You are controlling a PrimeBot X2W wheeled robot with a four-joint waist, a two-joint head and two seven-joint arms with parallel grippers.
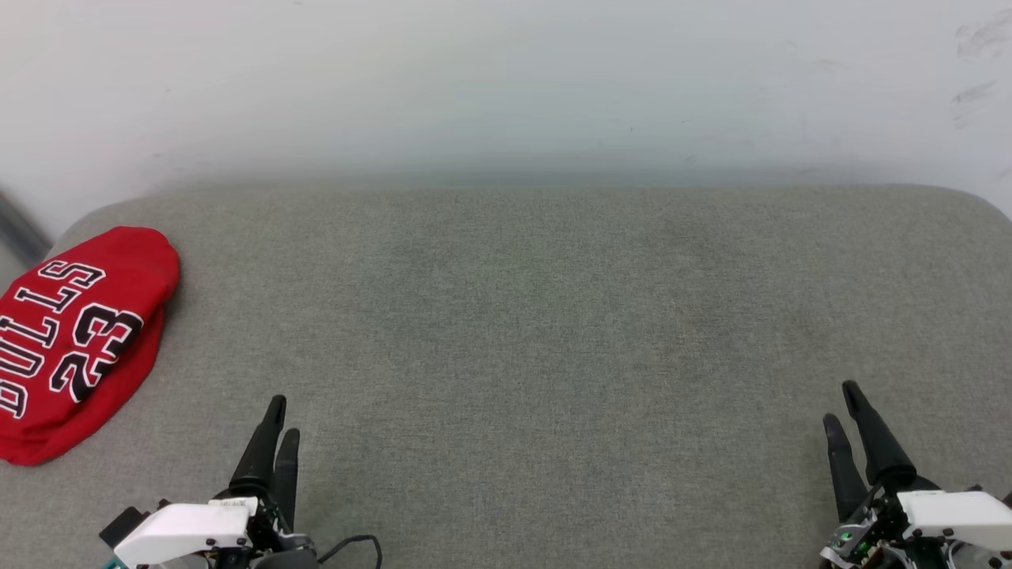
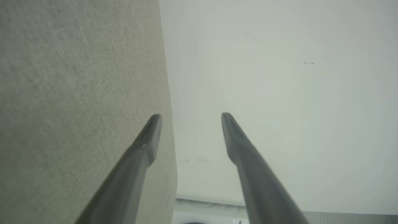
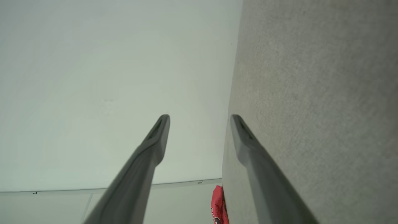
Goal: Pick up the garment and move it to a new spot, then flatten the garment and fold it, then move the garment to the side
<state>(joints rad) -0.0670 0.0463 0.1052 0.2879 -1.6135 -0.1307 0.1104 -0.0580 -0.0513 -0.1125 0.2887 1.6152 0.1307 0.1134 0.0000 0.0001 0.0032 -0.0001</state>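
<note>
The shirt (image 1: 79, 340) lies as a rounded, lumpy bundle at the far left edge of the grey fabric-topped desk (image 1: 553, 356), lettering up, and part of it runs past the left edge of the head view. Both hands are released and empty. The left hand (image 1: 284, 417) sits at the near left and the right hand (image 1: 840, 403) at the near right, both well apart from the shirt.

My reading is that the first step, the pick-up, is not yet begun (a bundle this loose hardly looks like a finished fold). The next move would fall to the left hand: reach out to its left, pinch an edge of the cloth, and carry it toward the bare middle of the desk.

The head view gives the whole layout and the lettering, but shows each hand's fingers nearly overlapping. The wrist views show the fingers plainly spread with nothing between them. The right wrist view also catches a sliver of red at the desk's far edge.
</note>
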